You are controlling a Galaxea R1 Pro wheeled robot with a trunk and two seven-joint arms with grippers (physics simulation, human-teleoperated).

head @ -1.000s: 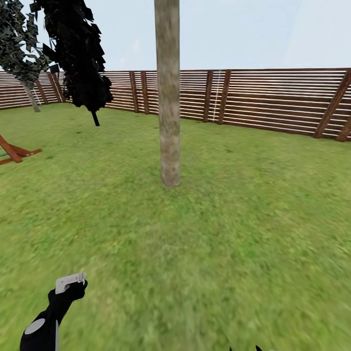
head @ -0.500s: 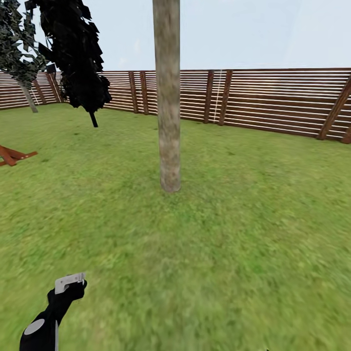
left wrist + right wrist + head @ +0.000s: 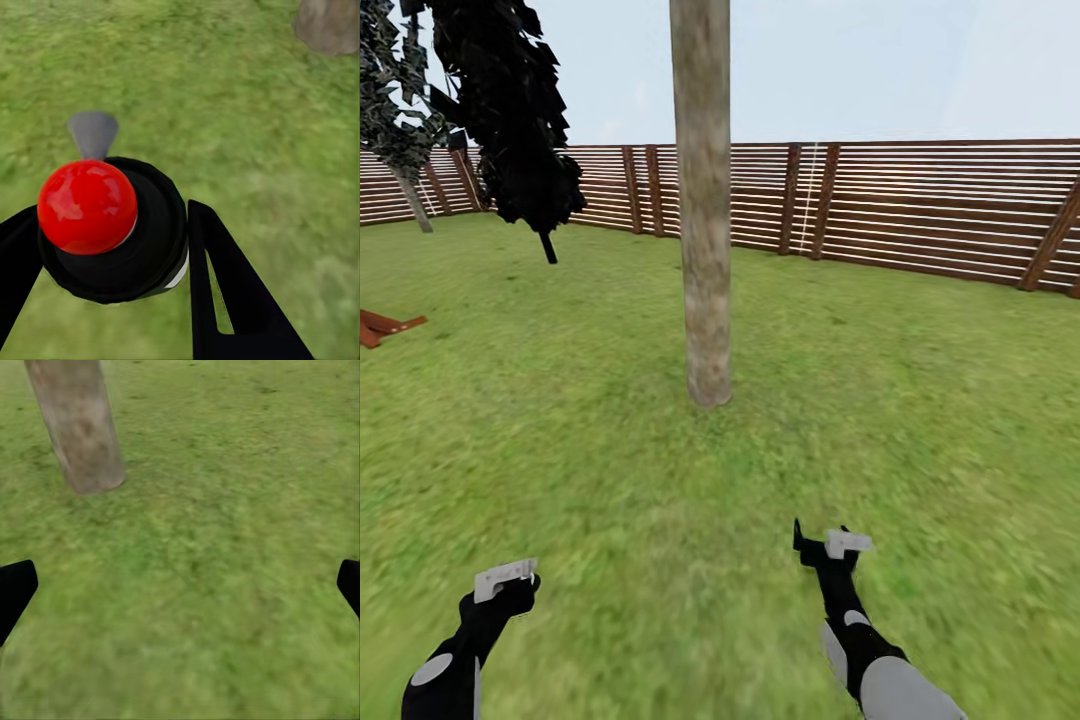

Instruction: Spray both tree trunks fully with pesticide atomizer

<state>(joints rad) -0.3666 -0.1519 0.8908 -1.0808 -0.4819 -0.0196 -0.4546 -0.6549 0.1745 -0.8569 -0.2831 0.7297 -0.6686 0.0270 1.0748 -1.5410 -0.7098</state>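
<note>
Lawn (image 3: 610, 480) inside slatted fence (image 3: 940, 205); left jaws hold atomizer (image 3: 112, 225), right jaws wide.

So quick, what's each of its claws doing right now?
Left gripper: shut on the pesticide atomizer.
Right gripper: open, holding nothing, over grass.

It is bright daytime, and the light is soft and even all over. The sky (image 3: 900, 70) is pale blue with faint white patches. No strong shadows show; the grass (image 3: 660, 480) is only a bit darker around the bottom of the tree trunk (image 3: 703, 200). Low in the head view the grass looks smeared and blurry, while the fence (image 3: 940, 210) higher up looks sharp. Both wrist views are soft and fuzzy. The red top (image 3: 88, 206) has small white shiny spots. The dark tree (image 3: 510, 110) at upper left looks almost black.
</note>
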